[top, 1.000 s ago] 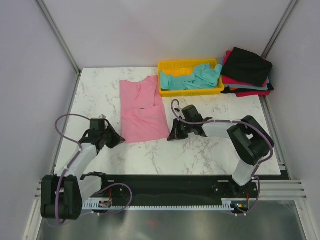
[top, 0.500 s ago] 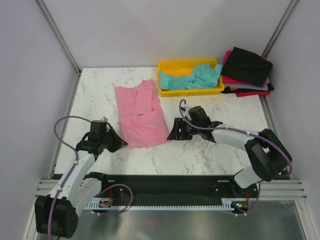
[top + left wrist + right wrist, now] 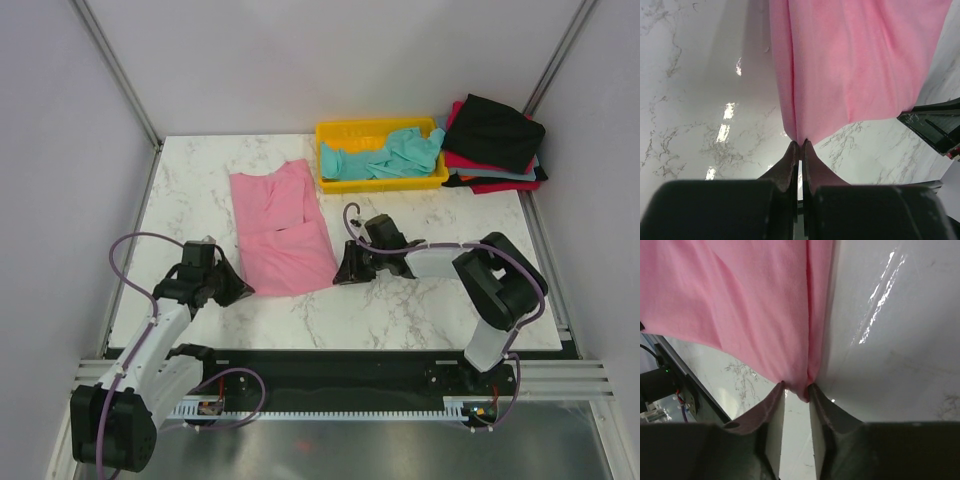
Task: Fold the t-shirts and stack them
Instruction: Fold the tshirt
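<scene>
We see the folded pink cotton t-shirt (image 3: pixel 282 235) lying flat on the white marble table (image 3: pixel 420 300), just left of the yellow plastic tray (image 3: pixel 380 184) and reaching closer to the arms than the tray does. The left gripper (image 3: pixel 800 145) is closed tight, pinching the tee's near-left corner. The right gripper (image 3: pixel 796 390) has its jaws partly apart, with the near-right corner between their tips. A crumpled teal t-shirt (image 3: pixel 385 155) fills the tray. Just right of the tray, a black t-shirt (image 3: pixel 493 130) lies on a red t-shirt (image 3: pixel 500 186).
</scene>
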`<state>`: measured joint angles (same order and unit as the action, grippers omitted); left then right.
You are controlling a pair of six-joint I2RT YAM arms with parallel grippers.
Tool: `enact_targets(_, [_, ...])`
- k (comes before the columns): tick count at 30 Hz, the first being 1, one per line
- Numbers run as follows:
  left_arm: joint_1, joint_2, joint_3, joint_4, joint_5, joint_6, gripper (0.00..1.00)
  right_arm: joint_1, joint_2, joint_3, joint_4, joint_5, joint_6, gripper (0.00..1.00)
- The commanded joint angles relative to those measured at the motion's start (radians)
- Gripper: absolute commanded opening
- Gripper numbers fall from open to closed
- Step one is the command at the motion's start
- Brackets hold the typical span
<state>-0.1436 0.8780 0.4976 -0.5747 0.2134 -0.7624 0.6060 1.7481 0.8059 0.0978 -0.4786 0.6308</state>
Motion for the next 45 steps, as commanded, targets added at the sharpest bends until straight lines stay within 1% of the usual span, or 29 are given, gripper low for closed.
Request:
enact_targets(1, [-0.002,-0.007,0.036,-0.001,-0.012,-0.026,0.02,0.008,0.019,-0.014,0.028,0.014,-0.010,0.29])
enact_targets(2, [-0.002,-0.014,0.036,-0.001,-0.016,-0.028,0.02,0.008,0.011,-0.019,0.029,0.015,-0.008,0.25])
enact_targets(3, [-0.002,-0.016,0.036,-0.001,-0.014,-0.028,0.02,0.008,0.007,-0.025,0.029,0.017,-0.009,0.16])
enact_targets(5, [-0.002,-0.016,0.036,-0.004,-0.005,-0.029,0.02,0.008,-0.021,-0.040,0.031,0.015,-0.008,0.06])
enact_targets(6, [-0.002,-0.014,0.035,-0.002,0.021,-0.031,0.02,0.011,-0.033,-0.048,0.031,0.011,-0.003,0.00])
enact_targets(9, [-0.004,-0.043,0.024,-0.016,0.116,-0.043,0.02,0.027,-0.117,-0.089,0.031,-0.002,0.026,0.00])
enact_targets(10, [-0.008,-0.063,0.019,-0.022,0.130,-0.055,0.02,0.034,-0.175,-0.112,0.008,0.006,0.036,0.00])
enact_targets(12, [-0.008,-0.121,0.024,-0.075,0.150,-0.084,0.02,0.054,-0.243,-0.138,-0.018,0.035,0.047,0.00])
enact_targets(13, [-0.008,-0.137,0.032,-0.097,0.159,-0.086,0.02,0.060,-0.316,-0.167,-0.053,0.049,0.052,0.00])
enact_targets(14, [-0.008,-0.152,0.042,-0.121,0.165,-0.084,0.02,0.072,-0.355,-0.183,-0.070,0.060,0.062,0.00])
enact_targets(15, [-0.008,-0.178,0.058,-0.175,0.175,-0.080,0.02,0.077,-0.392,-0.198,-0.085,0.075,0.070,0.00])
enact_targets(16, [-0.008,-0.194,0.068,-0.201,0.178,-0.074,0.02,0.080,-0.463,-0.224,-0.127,0.080,0.081,0.00])
enact_targets(18, [-0.008,-0.220,0.088,-0.282,0.175,-0.051,0.02,0.098,-0.537,-0.244,-0.164,0.098,0.110,0.00])
enact_targets(19, [-0.008,-0.253,0.093,-0.310,0.179,-0.045,0.02,0.106,-0.606,-0.255,-0.209,0.107,0.119,0.00])
enact_targets(21, [-0.008,-0.284,0.110,-0.370,0.210,-0.032,0.02,0.133,-0.677,-0.264,-0.254,0.123,0.151,0.00])
enact_targets(22, [-0.008,-0.298,0.122,-0.393,0.218,-0.029,0.02,0.144,-0.743,-0.267,-0.304,0.139,0.164,0.00])
enact_targets(25, [-0.008,-0.335,0.203,-0.503,0.193,0.001,0.02,0.172,-0.859,-0.277,-0.411,0.158,0.204,0.00])
enact_targets(26, [-0.008,-0.332,0.252,-0.533,0.169,0.011,0.02,0.179,-0.887,-0.281,-0.429,0.163,0.213,0.00])
enact_targets(28, [-0.008,-0.321,0.295,-0.595,0.152,0.032,0.02,0.182,-0.972,-0.292,-0.490,0.176,0.243,0.00])
enact_targets(31, [-0.008,-0.318,0.349,-0.643,0.149,0.057,0.02,0.189,-1.053,-0.287,-0.550,0.179,0.279,0.00])
enact_targets(36, [-0.008,-0.301,0.395,-0.662,0.159,0.084,0.02,0.192,-1.092,-0.228,-0.602,0.205,0.290,0.00])
enact_targets(38, [-0.008,-0.283,0.406,-0.637,0.164,0.095,0.02,0.190,-1.063,-0.197,-0.612,0.221,0.261,0.00])
enact_targets(39, [-0.008,-0.272,0.412,-0.633,0.156,0.100,0.02,0.190,-1.049,-0.160,-0.628,0.253,0.244,0.00])
enact_targets(41, [-0.008,-0.214,0.449,-0.625,0.111,0.124,0.02,0.190,-0.994,-0.120,-0.644,0.296,0.186,0.00])
enact_targets(43, [-0.008,-0.144,0.478,-0.617,0.077,0.150,0.02,0.187,-0.923,-0.039,-0.678,0.353,0.143,0.00])
enact_targets(45, [-0.008,-0.099,0.512,-0.582,0.083,0.159,0.02,0.186,-0.872,0.037,-0.698,0.379,0.083,0.00])
